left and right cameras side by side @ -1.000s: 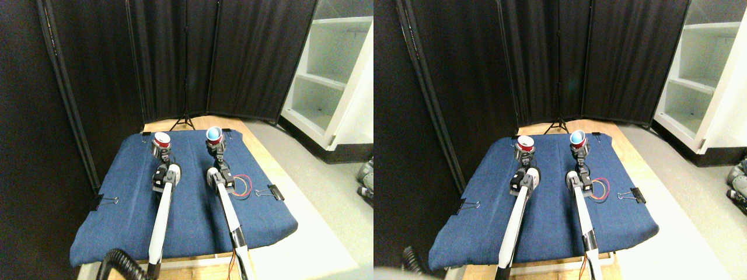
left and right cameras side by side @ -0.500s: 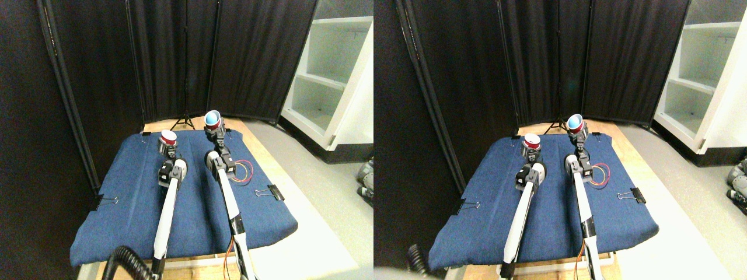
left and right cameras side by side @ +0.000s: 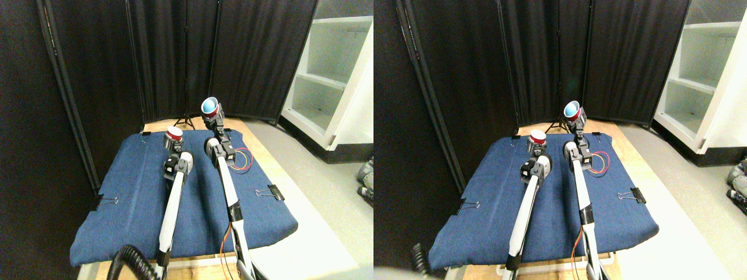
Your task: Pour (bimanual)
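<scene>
Cups are the whole business here, one in each gripper, and both have risen off the blue cloth (left and right cameras side by side: pixel 192 216) over the last second. The two arms have also drawn closer together, so the cups now sit near each other above the far part of the cloth.

Nearest, the two pale arms reach up from the bottom edge and lean slightly toward one another. A binder clip (left and right cameras side by side: pixel 269 191) lies on the cloth's right side, and a loop of red wire (left and right cameras side by side: pixel 242 160) sits just right of the right arm.

Further on, the left gripper (left and right cameras side by side: pixel 174 144) is closed around the red cup (left and right cameras side by side: pixel 174 134), which stands upright, mouth up. Beyond and higher, the right gripper (left and right cameras side by side: pixel 213 121) is clamped on the blue-lined cup (left and right cameras side by side: pixel 209 107), which has tipped slightly to the left, its mouth still facing up.

My reading: the lift and approach are largely done and the tilt has started, but the upper cup's lip is not yet over the lower cup's mouth. Whether anything is inside either cup is too small to tell.
</scene>
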`<act>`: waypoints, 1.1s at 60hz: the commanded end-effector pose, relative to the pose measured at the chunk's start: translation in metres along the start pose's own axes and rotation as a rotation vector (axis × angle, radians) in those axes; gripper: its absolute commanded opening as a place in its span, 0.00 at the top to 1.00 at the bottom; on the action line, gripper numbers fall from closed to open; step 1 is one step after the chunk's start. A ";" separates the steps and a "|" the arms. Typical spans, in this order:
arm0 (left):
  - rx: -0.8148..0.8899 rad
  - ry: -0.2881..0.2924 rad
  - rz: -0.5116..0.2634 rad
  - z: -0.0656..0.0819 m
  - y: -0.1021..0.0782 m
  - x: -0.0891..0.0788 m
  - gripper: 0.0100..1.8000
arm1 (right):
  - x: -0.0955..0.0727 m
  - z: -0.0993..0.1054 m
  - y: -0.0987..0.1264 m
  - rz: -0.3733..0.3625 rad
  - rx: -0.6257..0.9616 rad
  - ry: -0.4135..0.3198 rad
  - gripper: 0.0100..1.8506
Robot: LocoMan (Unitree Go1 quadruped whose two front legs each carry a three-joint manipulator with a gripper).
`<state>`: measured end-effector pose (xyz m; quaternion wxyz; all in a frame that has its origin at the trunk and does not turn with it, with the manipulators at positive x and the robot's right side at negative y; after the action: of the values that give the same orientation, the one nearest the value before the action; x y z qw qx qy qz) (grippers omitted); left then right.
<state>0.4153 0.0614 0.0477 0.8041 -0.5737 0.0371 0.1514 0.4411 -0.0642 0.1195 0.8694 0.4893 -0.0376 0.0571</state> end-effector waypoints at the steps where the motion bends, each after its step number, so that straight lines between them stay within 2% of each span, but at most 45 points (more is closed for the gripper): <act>1: -0.003 0.006 -0.027 -0.002 -0.011 0.000 1.00 | 0.005 -0.002 0.004 0.010 -0.028 -0.006 1.00; 14: 0.034 0.021 -0.022 -0.010 -0.019 0.005 1.00 | 0.007 -0.007 0.008 0.015 -0.116 0.005 1.00; 27: 0.038 0.041 -0.013 -0.016 -0.022 0.002 1.00 | 0.006 -0.006 0.013 0.028 -0.213 0.028 1.00; 37: 0.035 0.046 -0.005 -0.023 -0.021 -0.002 1.00 | 0.007 -0.004 0.017 0.028 -0.233 0.042 1.00; 45: 0.039 0.048 0.002 -0.023 -0.019 -0.003 1.00 | 0.007 0.001 0.019 0.062 -0.297 0.060 1.00; 53: 0.027 0.053 0.007 -0.024 -0.016 -0.005 1.00 | 0.007 0.007 0.022 0.051 -0.316 0.066 1.00; 66: 0.027 0.065 0.012 -0.027 -0.016 -0.008 1.00 | 0.009 0.006 0.023 0.068 -0.384 0.132 1.00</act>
<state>0.4156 0.0327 0.0465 0.8140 -0.5562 0.0828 0.1457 0.4479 -0.0586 0.1293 0.9433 0.3203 0.0123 0.0868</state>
